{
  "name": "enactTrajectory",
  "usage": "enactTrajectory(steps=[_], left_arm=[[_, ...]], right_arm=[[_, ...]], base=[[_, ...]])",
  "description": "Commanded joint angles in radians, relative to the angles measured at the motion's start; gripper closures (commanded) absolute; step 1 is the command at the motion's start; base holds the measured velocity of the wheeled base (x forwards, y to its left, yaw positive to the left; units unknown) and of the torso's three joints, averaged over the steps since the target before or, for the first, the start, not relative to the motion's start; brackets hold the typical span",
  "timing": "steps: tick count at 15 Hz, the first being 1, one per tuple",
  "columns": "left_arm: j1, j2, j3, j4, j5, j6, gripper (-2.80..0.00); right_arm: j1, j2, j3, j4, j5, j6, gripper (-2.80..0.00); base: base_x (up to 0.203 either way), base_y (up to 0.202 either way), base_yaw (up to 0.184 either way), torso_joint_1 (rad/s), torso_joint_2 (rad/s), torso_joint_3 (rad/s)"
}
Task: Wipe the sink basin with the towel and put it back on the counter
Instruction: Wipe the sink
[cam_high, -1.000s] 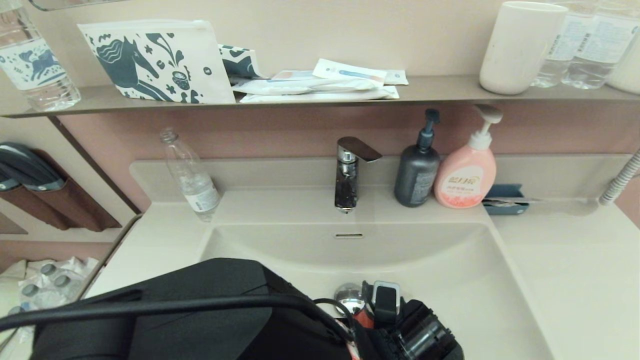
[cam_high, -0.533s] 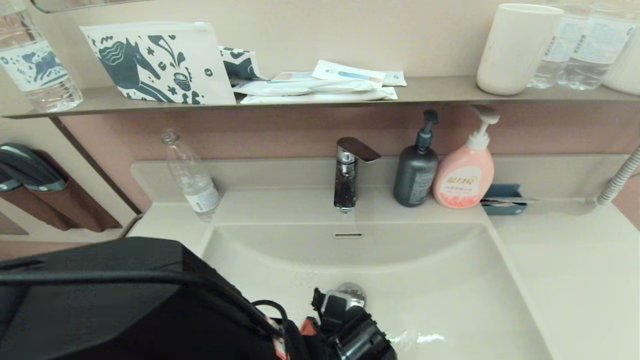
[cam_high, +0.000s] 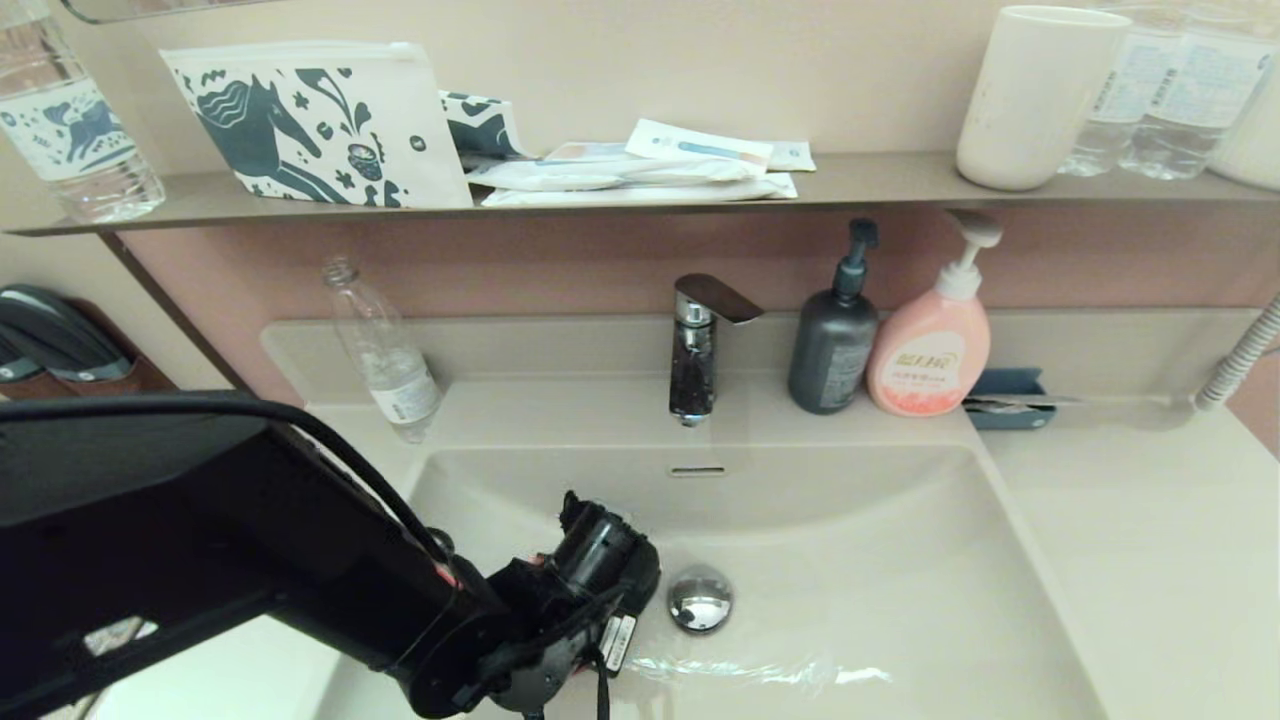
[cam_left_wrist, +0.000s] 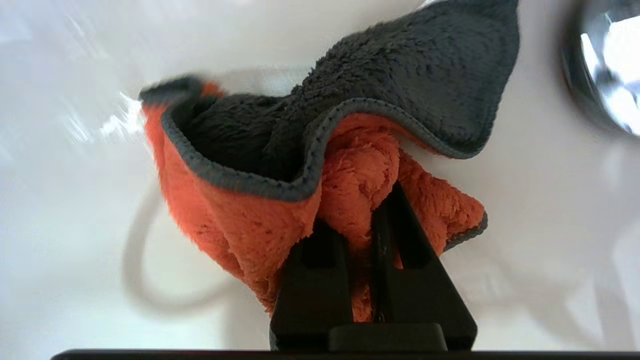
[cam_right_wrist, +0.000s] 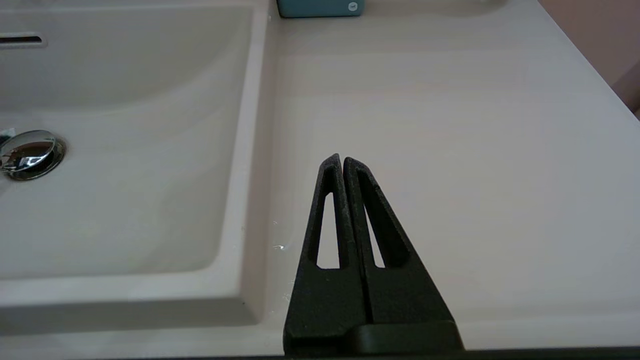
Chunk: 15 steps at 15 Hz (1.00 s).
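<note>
Inside sink basin (cam_left_wrist: 550, 200), left hand (cam_left_wrist: 357, 220) pinches towel (cam_left_wrist: 350, 150) tight.

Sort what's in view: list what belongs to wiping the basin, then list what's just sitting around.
Job:
towel, pinched in the left gripper
sink basin, with drain plug
counter

Lying about:
right gripper, shut, parked over the counter
faucet
grey pump bottle
pink soap bottle
empty clear bottle

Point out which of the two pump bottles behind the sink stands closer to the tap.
The dark grey pump bottle. It stands just right of the tap, while the pink pump bottle sits on its far side, further right, beside the blue tray.
</note>
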<state>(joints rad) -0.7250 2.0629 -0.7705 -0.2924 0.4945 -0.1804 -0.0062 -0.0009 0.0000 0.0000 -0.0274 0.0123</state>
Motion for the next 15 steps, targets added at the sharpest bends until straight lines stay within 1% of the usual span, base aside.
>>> enactTrajectory(steps=[1,3,4,8,9,10,12,15], left_arm=[[0.041,0.049,0.027,-0.185,0.004,0.058,0.00],[0.051,0.097,0.032,-0.333,0.006,0.113,0.00],[0.044,0.120,0.030,-0.389,0.008,0.126,0.00],[-0.002,0.202,-0.038,-0.560,0.031,0.131,0.00],[-0.015,0.230,-0.054,-0.617,0.036,0.142,0.00],[-0.039,0.243,-0.062,-0.646,0.039,0.156,0.00],[-0.074,0.252,-0.099,-0.664,0.046,0.170,0.00],[-0.112,0.270,-0.161,-0.666,0.101,0.163,0.00]], right_arm=[[0.000,0.001,0.000,0.000,0.000,0.000,0.00],[0.000,0.001,0.000,0.000,0.000,0.000,0.00],[0.000,0.001,0.000,0.000,0.000,0.000,0.00],[0.000,0.001,0.000,0.000,0.000,0.000,0.00],[0.000,0.001,0.000,0.000,0.000,0.000,0.00],[0.000,0.001,0.000,0.000,0.000,0.000,0.00],[0.000,0.001,0.000,0.000,0.000,0.000,0.00],[0.000,0.001,0.000,0.000,0.000,0.000,0.00]], base=[[0.000,0.000,0.000,0.000,0.00,0.000],[0.000,0.000,0.000,0.000,0.00,0.000],[0.000,0.000,0.000,0.000,0.00,0.000],[0.000,0.000,0.000,0.000,0.00,0.000],[0.000,0.000,0.000,0.000,0.00,0.000],[0.000,0.000,0.000,0.000,0.00,0.000],[0.000,0.000,0.000,0.000,0.00,0.000],[0.000,0.000,0.000,0.000,0.00,0.000]])
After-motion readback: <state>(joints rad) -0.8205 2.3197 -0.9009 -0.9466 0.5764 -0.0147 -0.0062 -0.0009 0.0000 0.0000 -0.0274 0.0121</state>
